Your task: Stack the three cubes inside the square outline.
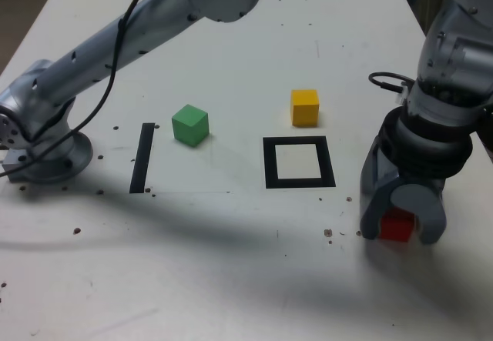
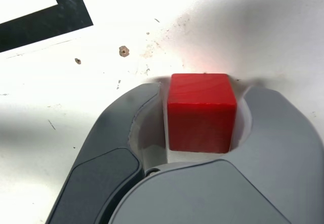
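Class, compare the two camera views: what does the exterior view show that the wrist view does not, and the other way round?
Only the exterior view: the green cube, the yellow cube, the straight black strip and the arm's long links.

Only the wrist view: a close look at the red cube's top face, with faint streaks across it.

Both: the red cube between the fingers of the gripper, and the square outline, whole in the exterior view but only a corner in the wrist view.

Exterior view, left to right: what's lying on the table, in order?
Black strip → green cube → square outline → red cube, between the hand's fingers. Yellow cube left out: it falls within the outline's left-right span.
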Tool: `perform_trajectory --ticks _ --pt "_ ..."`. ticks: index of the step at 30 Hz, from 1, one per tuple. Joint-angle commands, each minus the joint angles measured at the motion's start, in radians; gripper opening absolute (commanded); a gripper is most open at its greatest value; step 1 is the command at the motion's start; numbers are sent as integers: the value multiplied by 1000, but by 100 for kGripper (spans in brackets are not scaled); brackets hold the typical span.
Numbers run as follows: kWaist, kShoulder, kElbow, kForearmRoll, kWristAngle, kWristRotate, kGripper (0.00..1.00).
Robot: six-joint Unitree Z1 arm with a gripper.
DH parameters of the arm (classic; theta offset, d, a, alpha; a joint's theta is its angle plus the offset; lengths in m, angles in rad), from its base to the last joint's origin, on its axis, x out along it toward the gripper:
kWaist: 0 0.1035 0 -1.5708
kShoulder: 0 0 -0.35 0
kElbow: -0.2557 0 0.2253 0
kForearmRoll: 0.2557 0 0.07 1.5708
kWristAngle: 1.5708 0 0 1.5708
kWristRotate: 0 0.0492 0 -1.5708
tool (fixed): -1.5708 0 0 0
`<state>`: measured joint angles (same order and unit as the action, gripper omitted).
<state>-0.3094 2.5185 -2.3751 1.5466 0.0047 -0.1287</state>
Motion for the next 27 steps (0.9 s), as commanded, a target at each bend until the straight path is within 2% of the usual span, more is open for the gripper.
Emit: perform_trajectory --ticks 1,7,15,22,27 --pt "-1 -1 4 4 1 1 33" --pt "-1 -6 24 -27 -4 -8 27" --pt "-1 -29 50 -32 -1 -11 25" --pt "7 -120 90 17 35 -9 24" --pt "42 -226 223 12 52 -6 24"
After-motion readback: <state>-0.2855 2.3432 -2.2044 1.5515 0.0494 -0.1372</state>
